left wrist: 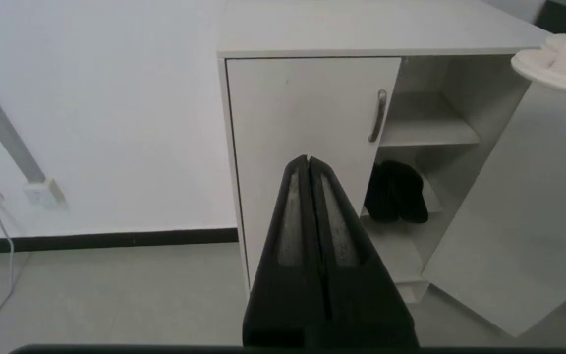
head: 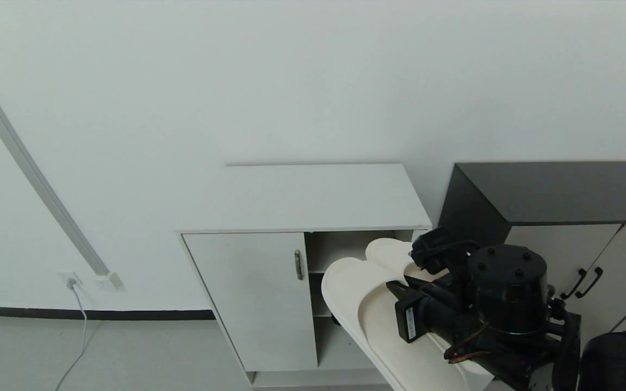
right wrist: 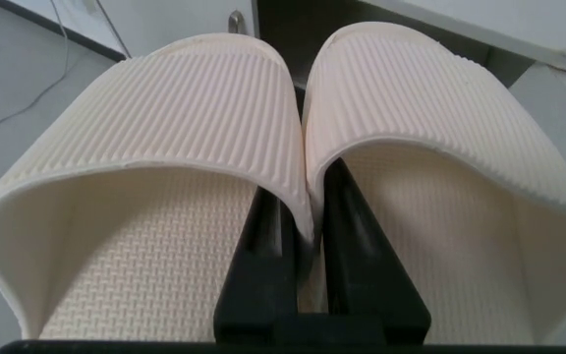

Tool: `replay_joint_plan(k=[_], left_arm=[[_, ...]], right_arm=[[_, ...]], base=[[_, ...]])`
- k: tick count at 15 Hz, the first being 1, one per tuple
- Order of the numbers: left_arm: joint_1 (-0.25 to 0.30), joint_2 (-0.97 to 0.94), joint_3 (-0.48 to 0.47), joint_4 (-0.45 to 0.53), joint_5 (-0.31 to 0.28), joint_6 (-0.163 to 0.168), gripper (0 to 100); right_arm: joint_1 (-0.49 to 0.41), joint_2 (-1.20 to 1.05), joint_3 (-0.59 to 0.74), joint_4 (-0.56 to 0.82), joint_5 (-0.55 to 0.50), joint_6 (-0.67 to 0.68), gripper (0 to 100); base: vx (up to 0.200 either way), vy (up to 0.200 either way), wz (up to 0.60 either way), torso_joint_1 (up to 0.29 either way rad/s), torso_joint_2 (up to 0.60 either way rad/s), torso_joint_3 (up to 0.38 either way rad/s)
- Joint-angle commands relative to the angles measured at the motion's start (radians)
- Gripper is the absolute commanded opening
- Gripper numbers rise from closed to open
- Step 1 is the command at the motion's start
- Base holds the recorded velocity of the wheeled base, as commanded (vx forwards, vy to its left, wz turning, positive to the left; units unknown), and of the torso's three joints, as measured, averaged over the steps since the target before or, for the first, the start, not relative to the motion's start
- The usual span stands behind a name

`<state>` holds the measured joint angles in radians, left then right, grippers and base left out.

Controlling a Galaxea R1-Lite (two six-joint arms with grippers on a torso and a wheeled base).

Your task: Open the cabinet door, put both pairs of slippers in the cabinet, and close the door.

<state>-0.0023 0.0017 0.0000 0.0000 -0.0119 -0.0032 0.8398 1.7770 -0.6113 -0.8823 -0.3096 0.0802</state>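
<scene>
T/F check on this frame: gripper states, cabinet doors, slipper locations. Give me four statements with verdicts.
1. The right gripper is clamped on the pair of cream ribbed foam slippers. True.
2. Both doors of the white wooden cabinet are closed. False: the right door stands open and the left door is shut.
3. A dark pair of slippers lies on a shelf inside the cabinet. True.
4. The left gripper holds a slipper. False: it is shut on nothing.
</scene>
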Motion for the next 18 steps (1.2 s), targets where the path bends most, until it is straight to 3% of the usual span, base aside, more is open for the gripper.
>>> replay_joint_plan(k=[1, 8, 18], left_arm=[[0.001, 0.0, 0.0, 0.0, 0.0, 0.002, 0], [0.001, 0.0, 0.0, 0.0, 0.0, 0.002, 0], [0.001, 0.0, 0.0, 0.0, 0.0, 0.002, 0]], right_arm=[[-0.002, 0.002, 0.007, -0.006, 0.001, 0.0, 0], [-0.002, 0.019, 0.008, -0.009, 0.003, 0.0, 0], [0.001, 0.028, 0.016, -0.03, 0.001, -0.002, 0]], base=[[0.0, 0.0, 0.0, 0.0, 0.0, 0.0], [0.0, 0.0, 0.0, -0.012, 0.03, 0.016], [0.0, 0.0, 0.0, -0.187, 0.43, 0.241]])
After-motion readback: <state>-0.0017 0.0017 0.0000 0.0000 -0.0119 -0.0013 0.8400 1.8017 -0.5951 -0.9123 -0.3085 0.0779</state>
